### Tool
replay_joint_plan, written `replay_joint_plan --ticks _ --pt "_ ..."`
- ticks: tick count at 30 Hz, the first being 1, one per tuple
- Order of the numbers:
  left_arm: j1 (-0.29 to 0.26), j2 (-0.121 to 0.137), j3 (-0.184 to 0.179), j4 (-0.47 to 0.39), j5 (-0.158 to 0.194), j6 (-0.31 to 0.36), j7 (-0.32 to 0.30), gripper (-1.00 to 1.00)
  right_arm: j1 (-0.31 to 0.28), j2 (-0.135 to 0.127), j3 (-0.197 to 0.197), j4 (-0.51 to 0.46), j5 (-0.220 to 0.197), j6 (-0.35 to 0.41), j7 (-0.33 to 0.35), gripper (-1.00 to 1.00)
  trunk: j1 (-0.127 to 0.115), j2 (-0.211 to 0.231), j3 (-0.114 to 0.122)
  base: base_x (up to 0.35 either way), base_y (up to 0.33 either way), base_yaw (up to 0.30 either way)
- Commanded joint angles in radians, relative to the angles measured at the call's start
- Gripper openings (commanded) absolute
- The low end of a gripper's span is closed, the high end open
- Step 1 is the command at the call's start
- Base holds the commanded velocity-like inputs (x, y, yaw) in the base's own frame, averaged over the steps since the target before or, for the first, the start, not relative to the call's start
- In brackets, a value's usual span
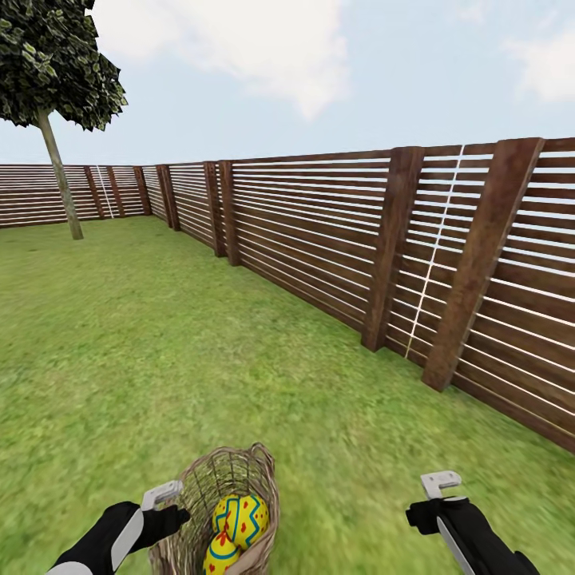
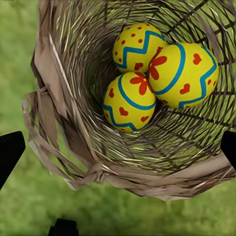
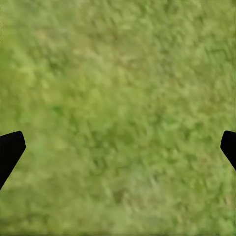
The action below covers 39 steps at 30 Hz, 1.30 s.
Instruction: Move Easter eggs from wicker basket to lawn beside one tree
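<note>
The wicker basket (image 1: pixel 228 483) stands on the lawn (image 1: pixel 144 343) just in front of me, and I look down into its open mouth. In the left wrist view three yellow Easter eggs (image 2: pixel 130 101) (image 2: pixel 183 73) (image 2: pixel 136 46) with blue zigzags and red marks lie together on the basket (image 2: pixel 73 123) floor. Three eggs (image 1: pixel 241 517) (image 1: pixel 220 556) show in the head view. My left gripper (image 1: pixel 169 505) (image 2: pixel 118 150) hangs open above the basket's rim, holding nothing. My right gripper (image 1: pixel 442 485) (image 3: pixel 118 147) is open over bare grass to the basket's right. A thin-trunked tree (image 1: pixel 59 172) stands far off at the back left.
A brown slatted wooden fence (image 1: pixel 383 247) runs along the right side and across the back of the garden. Its posts (image 1: pixel 479 255) stand close on my right. Open grass stretches from the basket toward the tree.
</note>
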Motion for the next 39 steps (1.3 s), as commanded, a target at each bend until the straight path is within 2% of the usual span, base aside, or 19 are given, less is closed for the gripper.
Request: replay_joint_plan --ticks 1,7,19,29,34,39 --pt "-0.001 -0.001 0.006 -0.001 0.000 0.007 -0.004 1.00 -0.001 -0.001 0.004 -0.001 -0.004 0.005 -0.005 1.00 0.000 -0.001 -0.001 0.000 0.000 0.000" --pt "0.000 -0.001 0.005 -0.001 0.002 0.006 -0.005 1.00 -0.001 -0.001 0.004 0.000 -0.004 0.005 -0.005 1.00 0.000 -0.001 -0.001 0.000 0.067 0.000" --pt "0.000 0.000 0.003 -0.001 0.002 0.007 -0.005 1.00 -0.002 0.017 0.002 0.031 0.011 0.003 -0.005 1.00 0.000 -0.001 -0.001 0.000 0.293 0.000" --pt "-0.001 -0.004 0.004 -0.002 0.002 0.005 -0.005 1.00 -0.001 0.017 0.001 0.032 0.012 0.003 -0.005 1.00 0.000 -0.001 -0.001 0.000 0.009 0.000" --pt "0.000 -0.015 0.003 -0.002 0.000 0.005 -0.005 1.00 -0.001 0.017 0.001 0.032 0.012 0.003 -0.005 1.00 0.000 -0.001 -0.001 0.000 0.000 0.000" --pt "-0.001 -0.020 0.003 0.001 -0.001 0.005 -0.006 1.00 -0.001 0.017 0.001 0.031 0.012 0.003 -0.005 1.00 0.019 -0.036 -0.017 0.000 0.000 0.000"
